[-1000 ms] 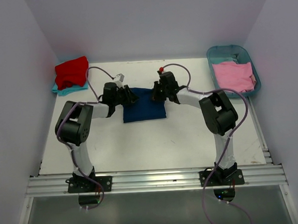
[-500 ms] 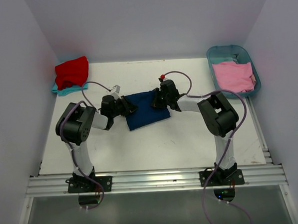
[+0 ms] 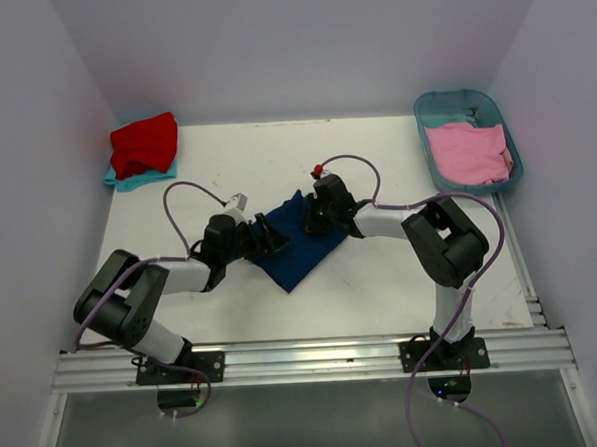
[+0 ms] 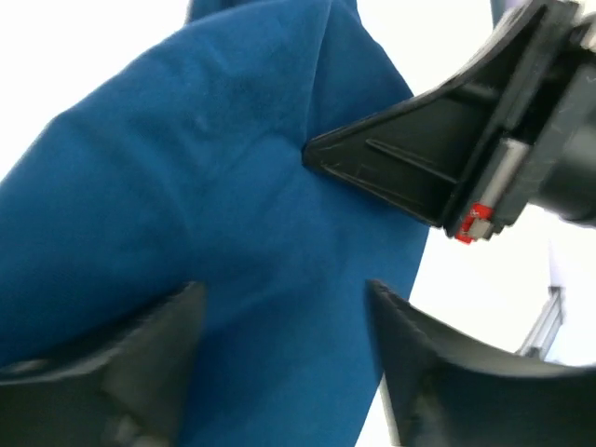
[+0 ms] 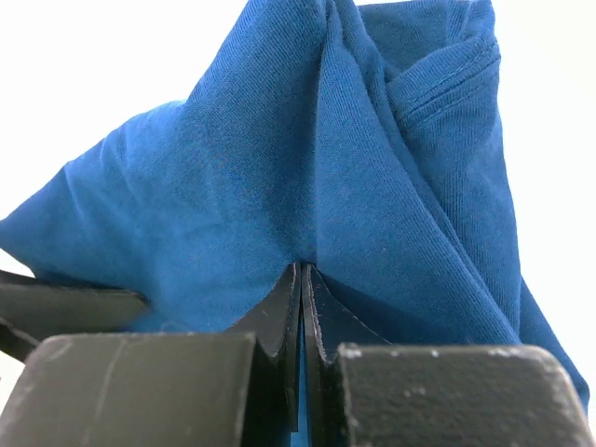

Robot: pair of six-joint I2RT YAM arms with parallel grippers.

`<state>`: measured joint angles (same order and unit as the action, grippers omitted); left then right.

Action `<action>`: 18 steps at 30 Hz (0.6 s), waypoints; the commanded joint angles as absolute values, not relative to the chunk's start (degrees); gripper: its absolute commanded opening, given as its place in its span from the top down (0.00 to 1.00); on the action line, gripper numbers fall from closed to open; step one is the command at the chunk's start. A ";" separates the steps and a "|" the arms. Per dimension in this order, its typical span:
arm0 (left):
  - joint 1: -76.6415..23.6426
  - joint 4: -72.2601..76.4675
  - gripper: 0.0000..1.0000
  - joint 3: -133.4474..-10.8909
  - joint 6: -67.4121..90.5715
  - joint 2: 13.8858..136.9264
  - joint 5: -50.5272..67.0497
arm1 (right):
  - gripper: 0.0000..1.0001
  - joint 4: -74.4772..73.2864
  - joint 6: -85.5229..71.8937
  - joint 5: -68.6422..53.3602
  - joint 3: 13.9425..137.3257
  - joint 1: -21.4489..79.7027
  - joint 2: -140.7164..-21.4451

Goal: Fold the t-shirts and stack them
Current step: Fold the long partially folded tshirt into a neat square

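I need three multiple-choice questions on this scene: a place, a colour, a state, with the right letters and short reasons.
1. Where is the pink shirt? A) in the teal tub B) on bare table C) between the pincers
2. Which colour lies on the teal shirt? A) red B) white C) yellow
3. The right pincer is: A) wide open B) shut on the blue shirt C) shut on the tub
1 A: the tub's rim surrounds it. 2 A: the red shirt covers it. 3 B: it pinches blue cloth.
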<state>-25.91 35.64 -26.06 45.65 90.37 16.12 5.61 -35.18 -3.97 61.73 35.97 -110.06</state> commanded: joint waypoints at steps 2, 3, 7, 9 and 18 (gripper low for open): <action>-27.41 19.27 0.06 -23.21 46.58 79.74 6.87 | 1.00 -3.16 -32.78 -1.32 61.17 35.86 -111.36; -28.03 16.46 0.02 -23.20 47.19 75.19 4.16 | 1.00 -3.25 -32.78 -1.32 61.08 35.86 -111.18; -30.32 2.94 0.00 -21.80 50.52 66.55 1.59 | 1.00 -4.13 -33.05 -1.23 60.91 35.95 -110.48; -31.72 0.18 0.00 -19.43 51.85 62.69 1.41 | 1.00 -4.83 -33.05 -0.88 60.82 36.03 -109.95; -36.65 -0.97 0.00 -6.60 64.77 53.26 -2.98 | 1.00 -5.45 -33.31 -0.18 59.50 37.26 -107.49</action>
<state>-35.83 3.79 -11.42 59.09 52.82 0.49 1.45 -34.89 -2.42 61.36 36.53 -108.22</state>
